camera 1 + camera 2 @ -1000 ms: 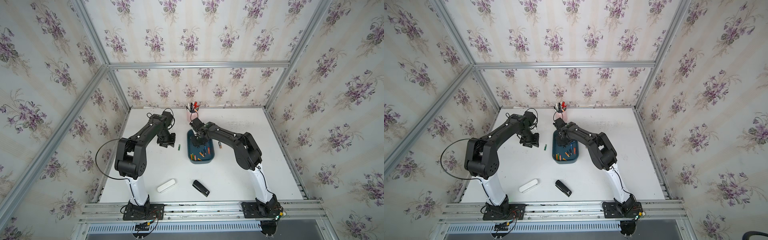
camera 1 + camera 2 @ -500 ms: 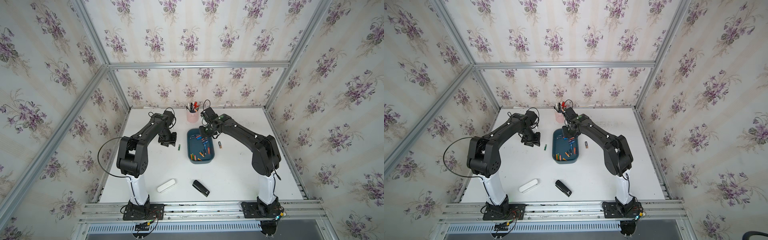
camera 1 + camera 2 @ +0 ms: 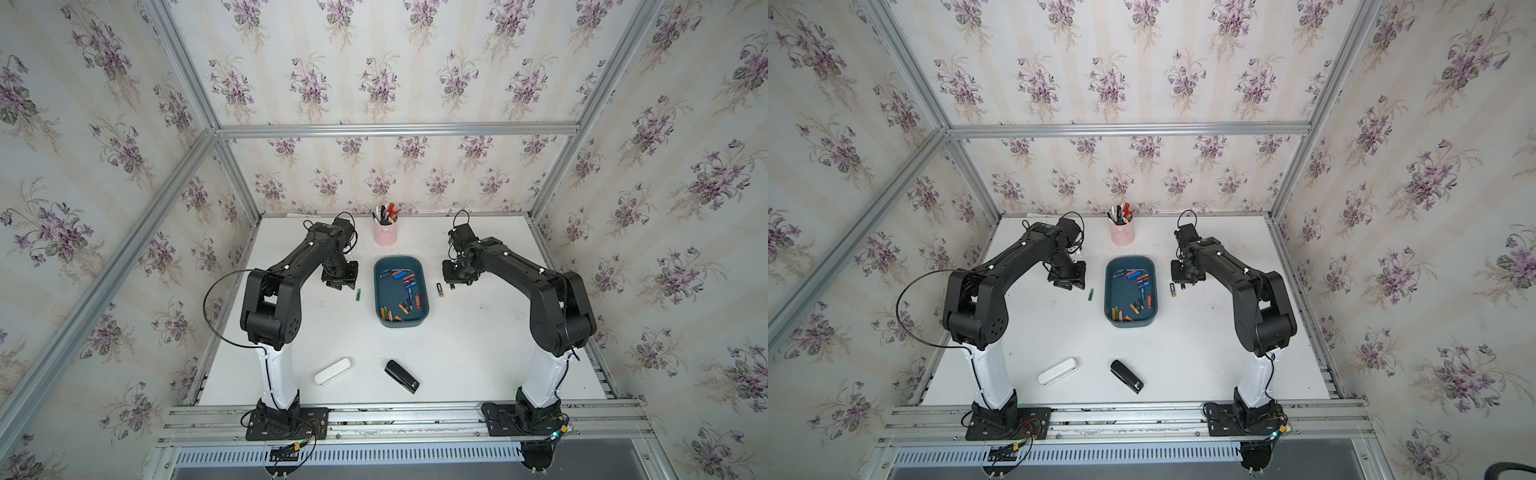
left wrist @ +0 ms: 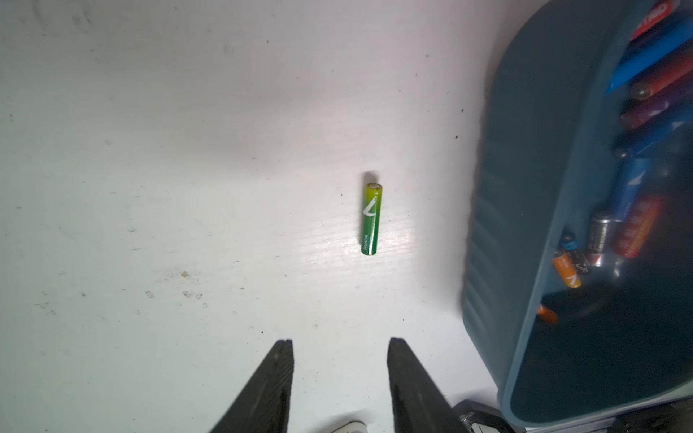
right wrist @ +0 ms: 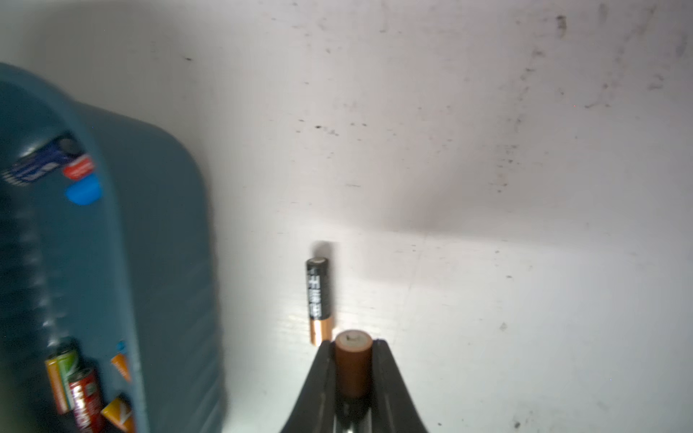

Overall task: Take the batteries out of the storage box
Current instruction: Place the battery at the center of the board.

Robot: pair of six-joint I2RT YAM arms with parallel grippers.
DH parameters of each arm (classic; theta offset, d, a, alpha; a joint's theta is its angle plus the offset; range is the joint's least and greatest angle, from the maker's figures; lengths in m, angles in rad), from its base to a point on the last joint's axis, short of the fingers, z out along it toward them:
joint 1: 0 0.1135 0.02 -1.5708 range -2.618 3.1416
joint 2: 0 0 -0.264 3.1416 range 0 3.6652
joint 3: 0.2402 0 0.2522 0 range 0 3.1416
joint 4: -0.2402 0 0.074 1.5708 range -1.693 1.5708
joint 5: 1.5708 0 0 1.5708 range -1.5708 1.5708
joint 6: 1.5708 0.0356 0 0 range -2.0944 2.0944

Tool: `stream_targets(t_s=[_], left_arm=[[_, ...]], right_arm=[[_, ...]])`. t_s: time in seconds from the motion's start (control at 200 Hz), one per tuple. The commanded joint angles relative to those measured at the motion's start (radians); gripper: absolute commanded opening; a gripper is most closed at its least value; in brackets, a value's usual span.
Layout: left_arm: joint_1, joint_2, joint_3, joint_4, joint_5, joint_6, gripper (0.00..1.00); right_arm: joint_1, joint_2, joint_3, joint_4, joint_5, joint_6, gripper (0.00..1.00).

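Copper battery sits gripped in our right pincer, right of the box; our left pincer stands open, left of it.

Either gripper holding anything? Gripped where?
Right gripper holds a copper-tipped battery, clamped by its sides near the copper end. Left gripper is open, holding nothing.

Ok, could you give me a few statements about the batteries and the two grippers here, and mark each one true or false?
1. The right gripper holds a copper-ended battery. True.
2. The storage box is empty. False: many batteries lie in it.
3. A green battery lies on the table, outside the storage box. True.
4. The left gripper is clamped on the green battery. False: it is open and empty, and the battery lies apart from it.
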Motion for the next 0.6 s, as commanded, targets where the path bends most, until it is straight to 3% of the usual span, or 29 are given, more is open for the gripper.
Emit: stream_targets(t_s=[0.0, 0.594], left_arm=[[-0.005, 0.009, 0.014, -0.032, -0.003, 0.002, 0.46], [-0.014, 0.028, 0.023, -0.035, -0.010, -0.009, 0.47]], right_arm=[[-0.019, 0.027, -0.010, 0.053, 0.000, -0.033, 0.15], [-0.019, 0.098, -0.046, 0.120, -0.035, -0.053, 0.15]])
